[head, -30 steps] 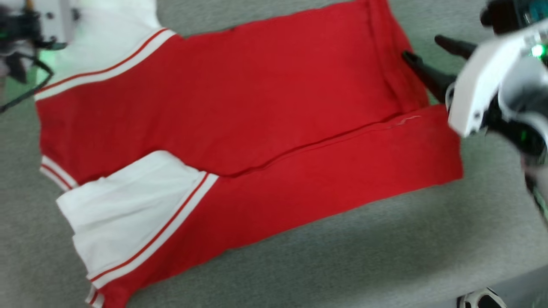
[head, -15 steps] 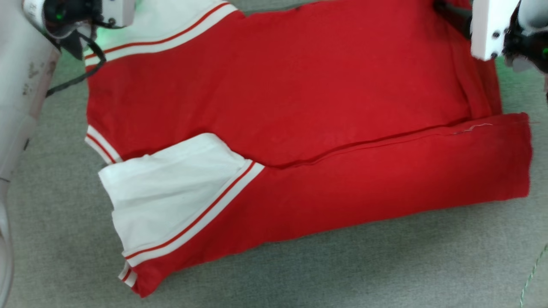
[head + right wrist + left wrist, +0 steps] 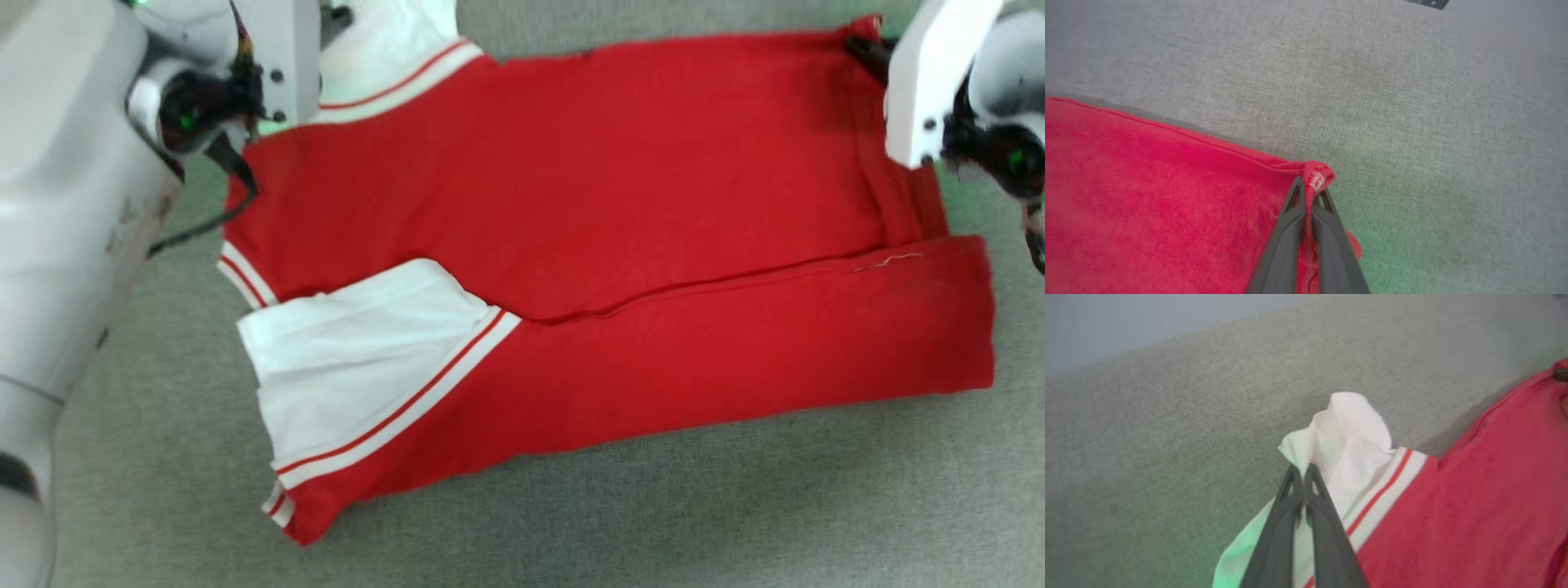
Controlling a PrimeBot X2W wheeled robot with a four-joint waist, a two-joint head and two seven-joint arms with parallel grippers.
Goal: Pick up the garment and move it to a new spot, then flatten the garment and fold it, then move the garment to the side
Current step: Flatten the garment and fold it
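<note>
While laid out on the grey fabric surface (image 3: 735, 506), found the garment (image 3: 571, 204) spread across the middle, with its red body running left to right. Noted the near long edge folded up over the body, with the fold line climbing from near left toward far right. Noted one white sleeve (image 3: 359, 359) lying flat on the near left part, bordered by red-and-white striped trim. Found the left gripper (image 3: 1302, 470) clenched on the other white sleeve (image 3: 1347, 428) at the far left corner, with cloth bunched and raised just past the tips. Found the right gripper (image 3: 1309, 183) clenched on the red hem corner (image 3: 1319, 169) at the far right, with cloth pinched between the dark fingers and a small white tag (image 3: 1316, 181) just at the tips. Observed the far edge of the garment running roughly straight between the two grips. Recorded the pale left forearm (image 3: 65, 204) over the left side of the surface.
</note>
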